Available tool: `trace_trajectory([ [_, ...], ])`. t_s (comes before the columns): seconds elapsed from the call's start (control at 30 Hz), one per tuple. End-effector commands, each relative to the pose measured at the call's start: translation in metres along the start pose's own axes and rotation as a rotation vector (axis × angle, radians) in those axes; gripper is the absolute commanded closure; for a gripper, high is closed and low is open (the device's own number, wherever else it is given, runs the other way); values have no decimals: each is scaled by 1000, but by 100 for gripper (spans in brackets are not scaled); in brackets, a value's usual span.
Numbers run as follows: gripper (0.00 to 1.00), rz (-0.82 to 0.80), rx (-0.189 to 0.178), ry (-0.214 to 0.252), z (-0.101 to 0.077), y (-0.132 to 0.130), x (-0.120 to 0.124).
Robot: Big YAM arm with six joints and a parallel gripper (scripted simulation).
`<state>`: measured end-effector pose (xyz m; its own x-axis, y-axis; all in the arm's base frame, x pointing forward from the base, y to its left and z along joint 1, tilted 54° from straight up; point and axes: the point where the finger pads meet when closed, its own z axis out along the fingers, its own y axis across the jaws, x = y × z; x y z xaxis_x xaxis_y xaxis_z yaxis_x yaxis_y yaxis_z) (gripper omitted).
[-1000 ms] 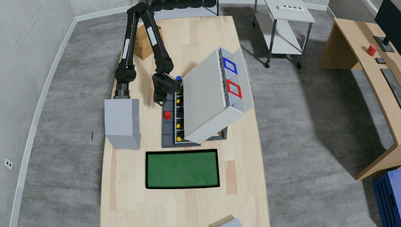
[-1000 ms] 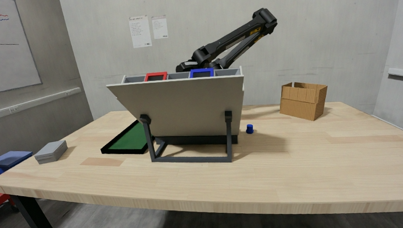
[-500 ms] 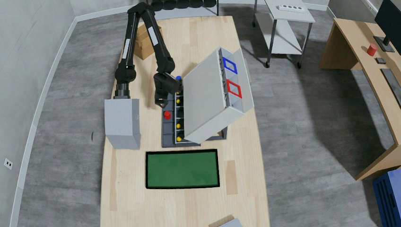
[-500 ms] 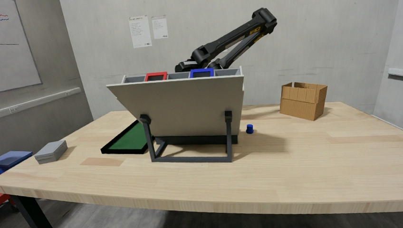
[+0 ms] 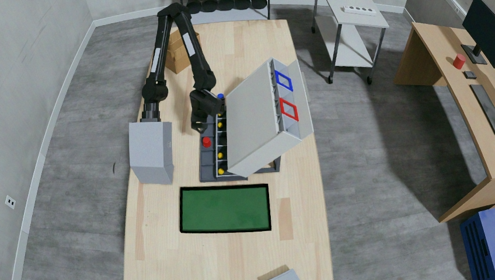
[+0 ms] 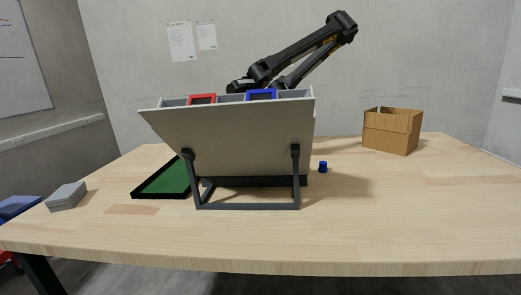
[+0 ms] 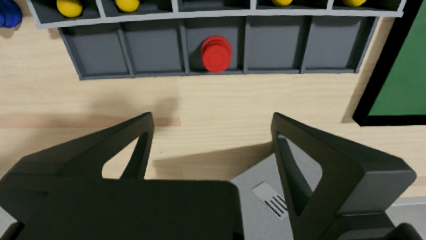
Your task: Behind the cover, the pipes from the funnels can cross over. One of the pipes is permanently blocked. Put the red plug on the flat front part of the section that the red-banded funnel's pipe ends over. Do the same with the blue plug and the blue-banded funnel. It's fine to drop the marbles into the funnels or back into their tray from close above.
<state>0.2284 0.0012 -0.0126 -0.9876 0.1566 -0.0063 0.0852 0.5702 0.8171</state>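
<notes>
The red plug (image 7: 216, 53) stands on the flat front part of the middle section of the dark sectioned tray (image 5: 212, 145); it also shows in the top view (image 5: 206, 142). The blue plug (image 6: 322, 166) stands on the table beside the tray's far end, also seen in the wrist view (image 7: 9, 14) and the top view (image 5: 220, 95). Yellow marbles (image 7: 69, 7) lie in the tray's back cells. The red-banded funnel (image 5: 288, 109) and blue-banded funnel (image 5: 283, 80) sit atop the tilted grey cover (image 5: 251, 118). My gripper (image 7: 212, 119) is open and empty, above the table in front of the tray.
A grey box (image 5: 150, 151) stands at the arm's base. A green mat with a black border (image 5: 225, 207) lies beyond the tray's near end. A cardboard box (image 6: 391, 129) sits at the far end of the table. A small grey block (image 6: 66, 196) lies near the table's edge.
</notes>
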Motion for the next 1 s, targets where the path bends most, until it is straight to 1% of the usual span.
trace_trajectory([
  [0.0,13,-10,6,-14,-4,-2,-6],
  [0.5,13,-10,6,-14,-4,-2,-6],
  [0.97,13,-10,6,-14,-41,122,-31],
])
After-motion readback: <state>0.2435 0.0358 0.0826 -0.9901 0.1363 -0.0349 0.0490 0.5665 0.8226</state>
